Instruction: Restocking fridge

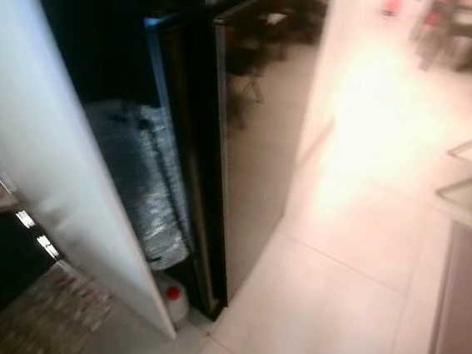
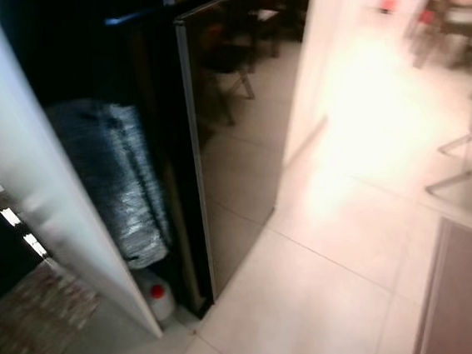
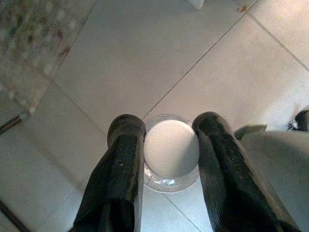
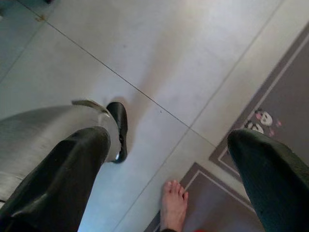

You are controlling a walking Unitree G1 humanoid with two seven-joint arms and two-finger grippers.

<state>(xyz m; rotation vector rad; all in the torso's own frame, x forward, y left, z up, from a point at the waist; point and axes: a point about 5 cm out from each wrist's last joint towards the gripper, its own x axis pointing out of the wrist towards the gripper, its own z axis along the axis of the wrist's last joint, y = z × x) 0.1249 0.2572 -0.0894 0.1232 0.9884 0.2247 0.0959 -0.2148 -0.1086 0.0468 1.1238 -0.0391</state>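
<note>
A clear round white-lidded container [image 3: 171, 153] is gripped by the left hand [image 3: 169, 145], the right hand [image 4: 169, 145] hangs wide open and empty beside the tall black glossy fridge [image 1: 249, 134]; stocking judged pending.

jug [image 1: 174, 303] seemingly under roll [image 1: 140, 179], beside fridge [image 1: 256, 125]

The head views are soft with blur. The dark fridge [image 1: 249, 134] is cut off at the top edge, and its glossy door gives only vague reflections of chairs. Behind the white panel [image 1: 60, 177], a silvery wrapped bundle [image 1: 140, 178] is half hidden, its contents unreadable. The small red-capped bottle [image 1: 174, 300] beneath it is partly covered. Far furniture [image 1: 446, 14] is smeared by glare. In the left wrist view, the white-lidded container [image 3: 171, 150] shows its top alone. A person's bare foot [image 4: 173, 205] is cut by the frame edge.
</note>
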